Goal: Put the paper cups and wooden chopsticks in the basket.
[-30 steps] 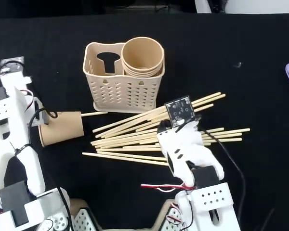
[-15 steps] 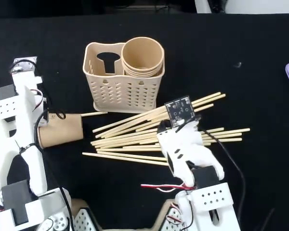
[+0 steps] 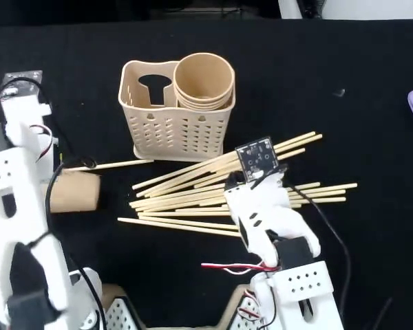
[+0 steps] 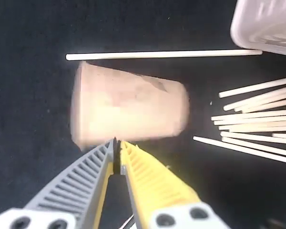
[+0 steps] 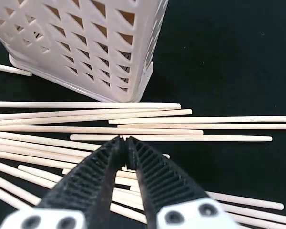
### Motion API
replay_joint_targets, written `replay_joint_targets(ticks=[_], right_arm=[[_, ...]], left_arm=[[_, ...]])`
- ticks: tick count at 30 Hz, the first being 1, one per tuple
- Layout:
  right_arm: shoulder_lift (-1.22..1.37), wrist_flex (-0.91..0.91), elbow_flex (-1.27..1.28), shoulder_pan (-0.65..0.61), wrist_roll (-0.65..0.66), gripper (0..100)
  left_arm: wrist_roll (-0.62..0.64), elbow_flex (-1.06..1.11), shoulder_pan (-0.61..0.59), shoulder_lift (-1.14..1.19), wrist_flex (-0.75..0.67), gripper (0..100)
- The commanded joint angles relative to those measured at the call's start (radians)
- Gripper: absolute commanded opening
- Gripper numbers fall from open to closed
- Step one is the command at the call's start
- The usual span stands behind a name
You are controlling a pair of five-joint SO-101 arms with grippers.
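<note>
Left wrist view gives you the left gripper clenched on nothing, its tips at the side of a tipped-over paper cup, perhaps touching it. Your right gripper is clenched too, low over the chopsticks beside the basket.

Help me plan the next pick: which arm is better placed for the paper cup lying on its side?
Left. The left gripper hangs shut right beside the paper cup, while the right gripper sits shut over the chopsticks, farther away.
</note>
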Motion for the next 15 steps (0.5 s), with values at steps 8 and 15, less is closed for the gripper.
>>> replay_joint_targets(ticks=[8,15], right_arm=[[-0.022,-0.006,-0.002,-0.006,0.005,1.5],[-0.022,-0.006,-0.001,-0.006,0.006,1.5]], left_arm=[[-0.104,-0.015,-0.005,-0.058,-0.003,4],[-0.23,-0.036,-0.274,-0.049,-0.043,31]])
